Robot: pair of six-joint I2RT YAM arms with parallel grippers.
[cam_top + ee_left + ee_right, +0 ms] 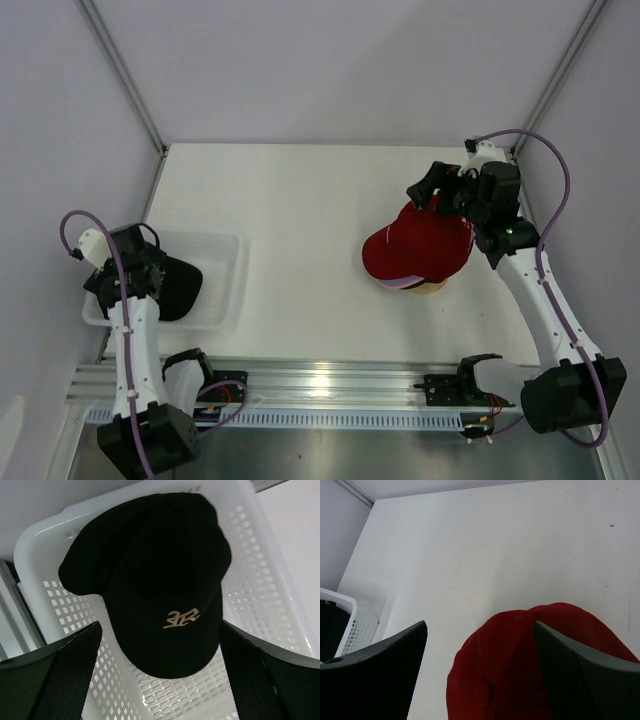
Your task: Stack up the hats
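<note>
A red hat (418, 243) tops a stack on the right; a lavender brim edge (402, 284) shows under it, and the other hats in the stack are hidden. My right gripper (432, 195) is open, just above the red hat's far edge. In the right wrist view it (480, 625) stands open over the red hat (520, 670) and holds nothing. A black hat (178, 287) with a gold logo lies in the white mesh basket (235, 270). My left gripper (160, 625) is open above the black hat (150, 570), with a finger on each side of it.
A piece of the wooden stand (430, 289) shows under the stack. The basket (260, 580) sits at the table's left edge, and its corner (350, 625) shows in the right wrist view. A metal rail (330, 380) runs along the near edge.
</note>
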